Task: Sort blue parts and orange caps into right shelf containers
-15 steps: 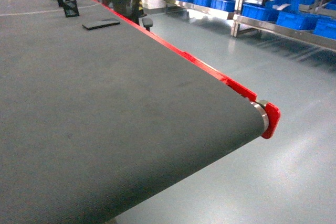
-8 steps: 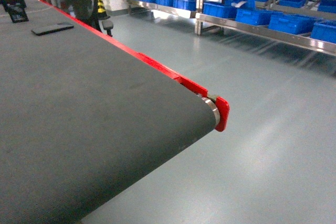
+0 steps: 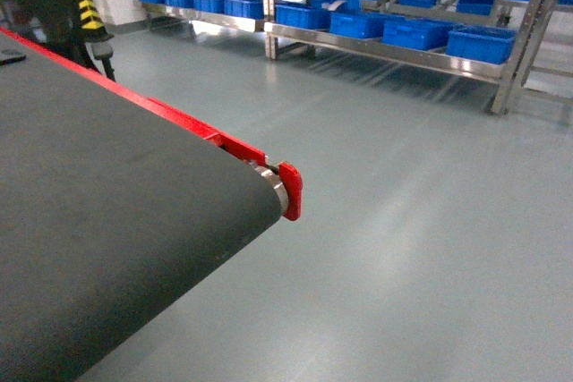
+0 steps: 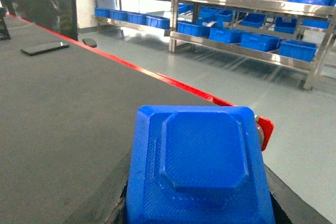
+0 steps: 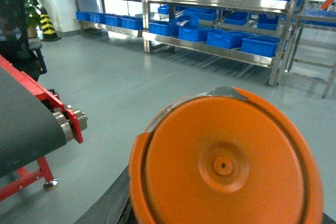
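Filling my left wrist view is a blue part (image 4: 199,174), and an orange cap (image 5: 226,166) fills the right; I cannot tell either gripper's state, since neither is fully visible. Blue crates (image 3: 482,42) sit on steel shelves (image 3: 385,46) across the floor (image 3: 403,221), well apart from the counter (image 3: 107,203).

A blue part (image 4: 199,169), square with chamfered corners and a raised octagonal centre, is filling the lower left wrist view, tilted toward the camera. An orange cap (image 5: 226,163), round with a rimmed edge and a small central boss, is filling the lower right wrist view. The right shelf containers (image 3: 421,33), bright-blue crates, are sitting in rows on steel racks across the floor, well apart from both.
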Motion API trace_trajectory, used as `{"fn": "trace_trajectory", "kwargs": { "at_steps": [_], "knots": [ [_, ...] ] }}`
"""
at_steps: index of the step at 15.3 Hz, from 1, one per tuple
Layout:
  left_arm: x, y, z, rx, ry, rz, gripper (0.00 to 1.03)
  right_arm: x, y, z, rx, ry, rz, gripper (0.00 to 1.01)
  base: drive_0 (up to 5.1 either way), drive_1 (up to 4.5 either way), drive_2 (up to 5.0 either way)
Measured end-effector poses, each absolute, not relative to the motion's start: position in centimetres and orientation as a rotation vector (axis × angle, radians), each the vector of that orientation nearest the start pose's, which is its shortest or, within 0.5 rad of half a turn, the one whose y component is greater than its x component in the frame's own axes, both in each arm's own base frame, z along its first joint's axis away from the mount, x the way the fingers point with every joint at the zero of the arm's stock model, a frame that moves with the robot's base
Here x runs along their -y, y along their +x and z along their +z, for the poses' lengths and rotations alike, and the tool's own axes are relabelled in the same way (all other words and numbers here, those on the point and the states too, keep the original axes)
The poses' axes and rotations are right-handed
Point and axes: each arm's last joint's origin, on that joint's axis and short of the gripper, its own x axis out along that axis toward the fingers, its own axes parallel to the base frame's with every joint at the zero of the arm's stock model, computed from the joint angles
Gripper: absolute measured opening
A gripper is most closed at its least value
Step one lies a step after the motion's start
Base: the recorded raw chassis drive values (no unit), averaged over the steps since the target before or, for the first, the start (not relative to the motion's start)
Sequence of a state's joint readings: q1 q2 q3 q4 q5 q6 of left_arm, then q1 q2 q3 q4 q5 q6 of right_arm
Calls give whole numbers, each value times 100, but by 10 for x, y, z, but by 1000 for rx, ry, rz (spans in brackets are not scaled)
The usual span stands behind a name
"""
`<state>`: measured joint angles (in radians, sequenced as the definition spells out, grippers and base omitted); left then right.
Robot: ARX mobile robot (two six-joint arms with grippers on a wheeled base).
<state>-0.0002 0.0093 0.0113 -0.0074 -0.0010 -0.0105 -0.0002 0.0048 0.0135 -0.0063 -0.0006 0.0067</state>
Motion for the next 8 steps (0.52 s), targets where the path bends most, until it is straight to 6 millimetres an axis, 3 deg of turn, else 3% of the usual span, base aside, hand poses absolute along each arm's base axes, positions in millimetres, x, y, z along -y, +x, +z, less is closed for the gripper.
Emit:
{"fn": "trace_trajectory", "kwargs": {
  "at_steps": [8],
  "knots": [
    [0, 98, 166, -6, -10, 1, 42, 0, 97, 167, 2, 7, 0, 43, -175, -175, -175]
  ]
}}
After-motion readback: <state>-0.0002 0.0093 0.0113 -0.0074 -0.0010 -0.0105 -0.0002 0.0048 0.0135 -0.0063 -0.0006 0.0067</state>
